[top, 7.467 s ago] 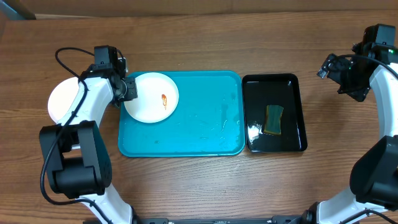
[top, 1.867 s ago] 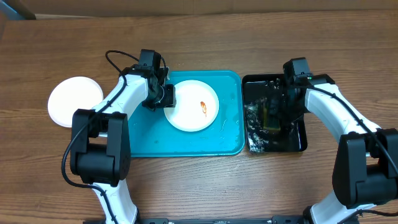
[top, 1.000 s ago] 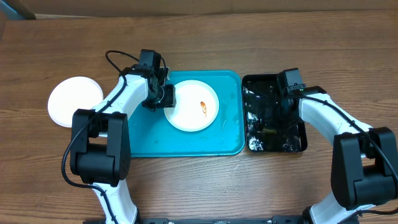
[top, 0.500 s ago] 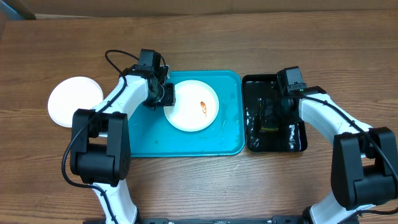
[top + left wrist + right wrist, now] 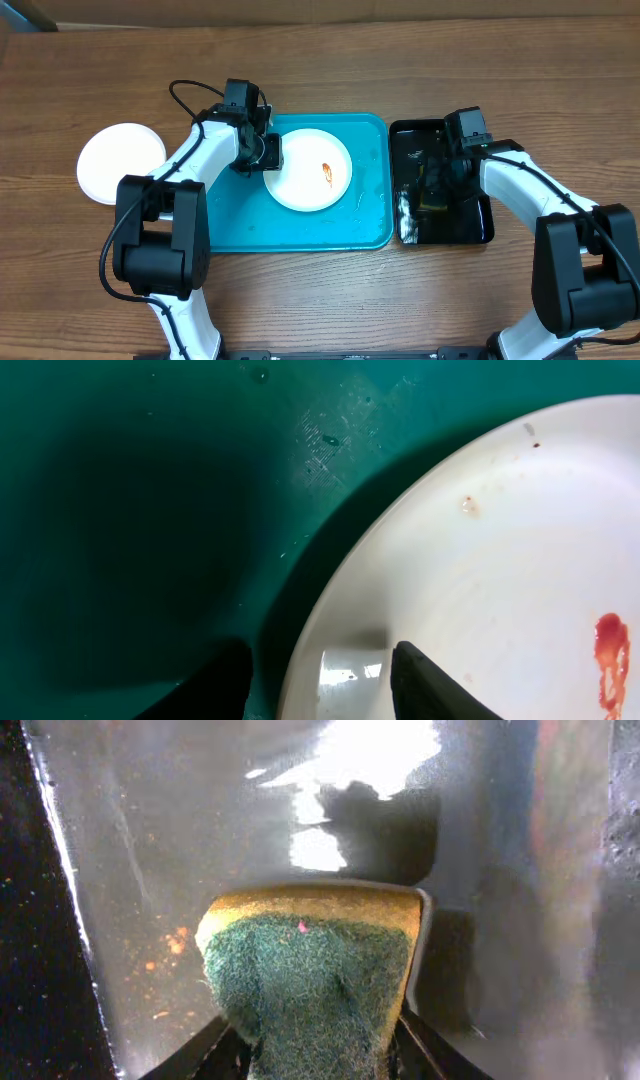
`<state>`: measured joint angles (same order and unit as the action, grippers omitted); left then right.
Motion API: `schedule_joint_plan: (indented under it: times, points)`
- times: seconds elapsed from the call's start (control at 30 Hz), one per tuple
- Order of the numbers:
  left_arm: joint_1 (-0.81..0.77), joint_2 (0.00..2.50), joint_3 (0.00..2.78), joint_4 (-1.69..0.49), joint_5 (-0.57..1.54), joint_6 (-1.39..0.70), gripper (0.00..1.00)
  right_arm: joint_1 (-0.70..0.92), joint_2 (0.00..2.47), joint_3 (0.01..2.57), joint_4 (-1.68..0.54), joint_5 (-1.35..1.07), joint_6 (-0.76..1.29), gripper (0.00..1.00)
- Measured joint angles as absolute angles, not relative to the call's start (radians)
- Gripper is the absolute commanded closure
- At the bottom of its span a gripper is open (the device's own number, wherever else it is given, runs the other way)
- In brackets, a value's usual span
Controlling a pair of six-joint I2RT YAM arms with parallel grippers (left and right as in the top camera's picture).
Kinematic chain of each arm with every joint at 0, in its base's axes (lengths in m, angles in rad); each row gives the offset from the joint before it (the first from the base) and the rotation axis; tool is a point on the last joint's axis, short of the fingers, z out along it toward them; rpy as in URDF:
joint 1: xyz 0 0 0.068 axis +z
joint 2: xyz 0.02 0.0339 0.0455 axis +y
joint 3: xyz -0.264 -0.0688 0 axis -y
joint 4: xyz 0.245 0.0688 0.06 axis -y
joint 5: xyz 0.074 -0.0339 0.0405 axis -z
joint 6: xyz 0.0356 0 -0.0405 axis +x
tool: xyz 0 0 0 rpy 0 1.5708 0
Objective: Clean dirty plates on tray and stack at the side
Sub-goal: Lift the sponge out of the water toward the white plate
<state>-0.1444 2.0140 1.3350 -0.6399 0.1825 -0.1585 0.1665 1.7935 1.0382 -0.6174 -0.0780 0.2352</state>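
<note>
A white plate (image 5: 312, 178) with an orange-brown smear (image 5: 326, 173) lies on the turquoise tray (image 5: 300, 230). My left gripper (image 5: 263, 155) is part open at its left rim. In the left wrist view the plate (image 5: 500, 560) runs between the two black fingers of that gripper (image 5: 325, 685), over the tray floor (image 5: 150, 510). My right gripper (image 5: 433, 190) is down in the black tray (image 5: 440, 124). It is closing on a green-and-yellow sponge (image 5: 310, 990), which bulges between the fingers of the gripper (image 5: 315, 1055). A second white plate (image 5: 120, 162) lies on the table at the left.
The black tray's floor (image 5: 150, 840) is wet and shiny, with small orange specks in the water. It stands right beside the turquoise tray's right rim. Bare wooden table (image 5: 320, 300) surrounds both trays.
The right gripper's jaws are closing on the sponge in the black tray, and the water there has shifted. The left gripper and its plate have not moved over the last second.
</note>
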Motion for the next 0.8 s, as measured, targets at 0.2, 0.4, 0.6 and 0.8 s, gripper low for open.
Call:
schedule_joint_plan:
  times: [0.2,0.4,0.6,0.8]
  points:
    - [-0.144,2.014,1.335,-0.635,0.183,-0.159,0.53,0.171,1.794,1.007,-0.569,-0.075,0.233,0.96]
    - [-0.144,2.014,1.332,-0.635,0.183,-0.163,0.78,0.171,1.793,1.037,-0.690,-0.074,0.233,0.96]
    - [-0.145,2.014,1.328,-0.633,0.182,-0.160,0.82,0.175,1.763,1.213,-0.913,-0.031,0.221,0.96]
    - [-0.145,2.014,1.328,-0.620,0.181,-0.167,0.96,0.216,1.677,1.314,-1.010,0.111,0.204,0.96]
